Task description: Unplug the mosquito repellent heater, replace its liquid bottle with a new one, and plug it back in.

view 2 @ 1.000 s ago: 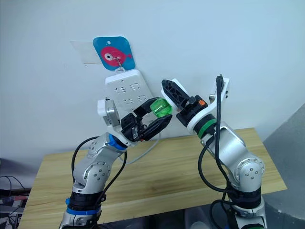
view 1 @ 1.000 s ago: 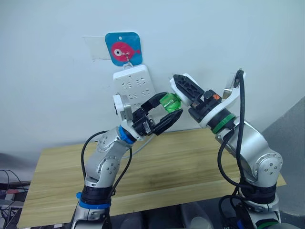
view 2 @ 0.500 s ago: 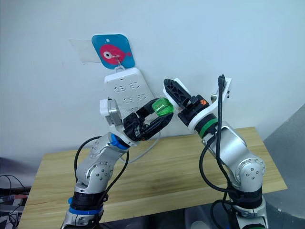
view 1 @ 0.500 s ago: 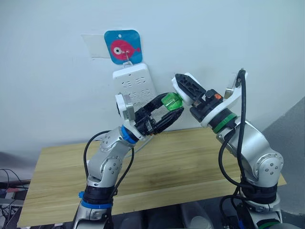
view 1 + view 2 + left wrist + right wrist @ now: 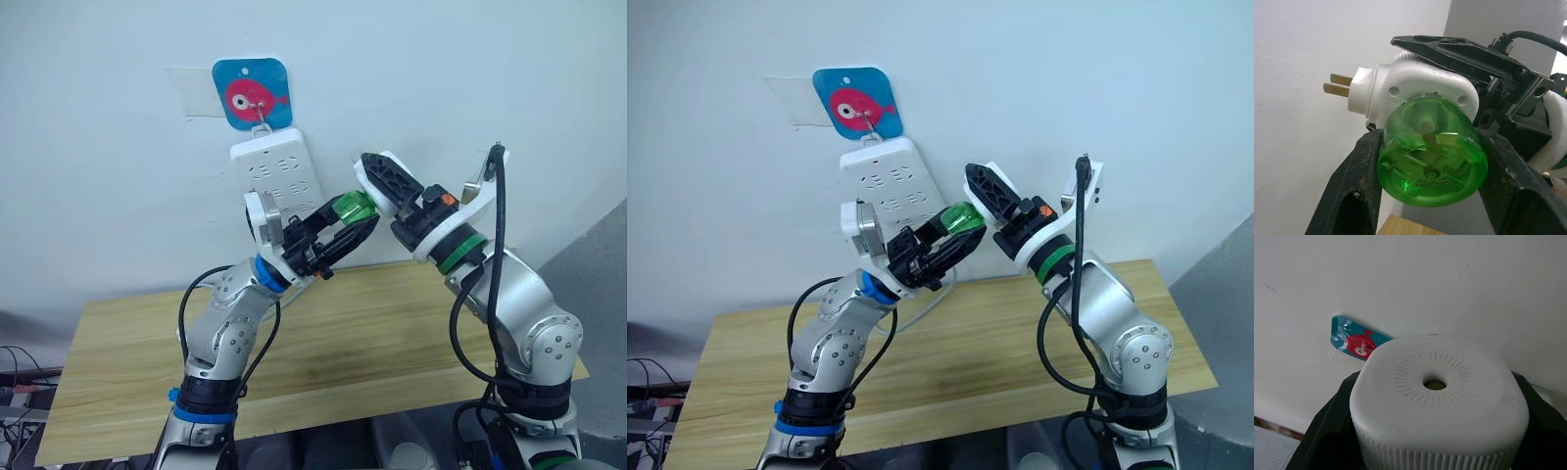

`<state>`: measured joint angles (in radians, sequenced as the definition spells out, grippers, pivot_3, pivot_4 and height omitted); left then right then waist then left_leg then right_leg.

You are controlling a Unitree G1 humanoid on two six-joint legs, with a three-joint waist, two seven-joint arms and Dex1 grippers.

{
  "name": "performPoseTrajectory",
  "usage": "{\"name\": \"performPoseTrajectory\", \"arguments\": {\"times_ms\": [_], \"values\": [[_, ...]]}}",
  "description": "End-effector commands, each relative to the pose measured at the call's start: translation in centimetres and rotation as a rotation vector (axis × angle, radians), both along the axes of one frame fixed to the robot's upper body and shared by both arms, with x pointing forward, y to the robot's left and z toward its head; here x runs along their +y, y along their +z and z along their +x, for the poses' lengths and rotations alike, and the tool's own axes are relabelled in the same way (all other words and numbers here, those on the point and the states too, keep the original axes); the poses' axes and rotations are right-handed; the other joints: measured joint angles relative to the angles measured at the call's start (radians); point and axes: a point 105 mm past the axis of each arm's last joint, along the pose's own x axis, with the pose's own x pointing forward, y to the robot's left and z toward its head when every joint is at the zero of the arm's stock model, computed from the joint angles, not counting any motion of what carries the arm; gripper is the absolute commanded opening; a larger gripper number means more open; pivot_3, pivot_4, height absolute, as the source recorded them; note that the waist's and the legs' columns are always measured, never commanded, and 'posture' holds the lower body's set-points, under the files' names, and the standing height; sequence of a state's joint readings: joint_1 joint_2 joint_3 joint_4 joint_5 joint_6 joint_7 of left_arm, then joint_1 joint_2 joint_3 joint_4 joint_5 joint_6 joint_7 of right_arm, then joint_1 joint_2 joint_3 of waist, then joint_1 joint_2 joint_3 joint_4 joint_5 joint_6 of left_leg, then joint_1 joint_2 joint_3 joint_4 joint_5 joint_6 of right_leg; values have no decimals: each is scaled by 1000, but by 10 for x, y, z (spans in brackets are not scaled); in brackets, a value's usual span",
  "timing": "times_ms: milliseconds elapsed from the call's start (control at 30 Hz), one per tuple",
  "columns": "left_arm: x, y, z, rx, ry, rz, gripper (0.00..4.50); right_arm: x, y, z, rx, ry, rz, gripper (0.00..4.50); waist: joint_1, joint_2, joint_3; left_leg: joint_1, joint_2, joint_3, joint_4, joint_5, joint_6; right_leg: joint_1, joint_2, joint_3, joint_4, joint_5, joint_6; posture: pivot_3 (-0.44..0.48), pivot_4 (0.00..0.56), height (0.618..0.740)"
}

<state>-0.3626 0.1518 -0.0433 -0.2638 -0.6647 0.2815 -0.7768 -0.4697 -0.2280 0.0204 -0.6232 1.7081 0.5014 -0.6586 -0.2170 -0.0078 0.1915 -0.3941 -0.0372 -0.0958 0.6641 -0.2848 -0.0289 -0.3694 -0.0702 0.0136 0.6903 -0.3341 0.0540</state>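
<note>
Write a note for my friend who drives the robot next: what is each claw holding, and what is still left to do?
Right gripper: shut on the small white rounded plastic heater, held in the air, unplugged, its two metal prongs bare.
Left gripper: shut on the round clear green bottle, whose neck meets the heater's underside.
The long white power strip hangs on the wall under a blue fish hook plate.
Done: unplugging. I cannot tell if this bottle is old or new.
Left: finish the swap, plug back in.

A plain indoor test corner, more lab than home: a bare white wall; a white power strip hung from a hook on a blue fish sticker; a bare wooden table; loose cables at its edge.
</note>
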Motion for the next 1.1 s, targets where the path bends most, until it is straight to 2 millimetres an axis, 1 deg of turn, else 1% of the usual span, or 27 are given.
{"name": "performPoseTrajectory", "arguments": {"times_ms": [33, 533, 600, 667, 700, 1100], "values": [[-2, 7, -1, -36, 4, -7, 2278, 2, 16, -11, -67, 25, 36, 3037, 0, 0, 0, 0, 0, 0, 0, 0, 0, 0, 0, 0, 0, 0, 0, -295, 209, 740], [-2, 8, 0, -50, 8, -8, 2278, 3, 17, -12, -73, 30, 33, 3037, 0, 0, 1, 0, 0, 0, 0, 0, 0, 0, 0, 0, 0, 0, 0, -296, 208, 740], [-2, 8, -1, -52, 9, -7, 2278, 2, 18, -13, -85, 35, 35, 3756, 0, 0, 2, 0, 0, 0, 0, 0, 0, 0, 0, 0, 0, 0, 0, -296, 208, 740], [-2, 8, -1, -55, 10, -9, 2278, 1, 16, -12, -71, 24, 29, 4308, 0, 0, 2, 0, 0, 0, 0, 0, 0, 0, 0, 0, -1, 0, 0, -296, 208, 740], [-2, 8, -1, -56, 11, -10, 2278, 0, 15, -11, -63, 18, 27, 4500, 0, 0, 2, 0, 0, 0, 0, 0, 0, 0, 0, 0, -1, 0, 0, -296, 208, 740], [6, 10, -2, -63, 4, -17, 2278, -7, 8, -6, -52, -2, -7, 4500, 2, 0, 4, 0, 0, 0, 0, 0, 0, 0, 0, 0, -1, 0, 0, -292, 208, 740]]}}
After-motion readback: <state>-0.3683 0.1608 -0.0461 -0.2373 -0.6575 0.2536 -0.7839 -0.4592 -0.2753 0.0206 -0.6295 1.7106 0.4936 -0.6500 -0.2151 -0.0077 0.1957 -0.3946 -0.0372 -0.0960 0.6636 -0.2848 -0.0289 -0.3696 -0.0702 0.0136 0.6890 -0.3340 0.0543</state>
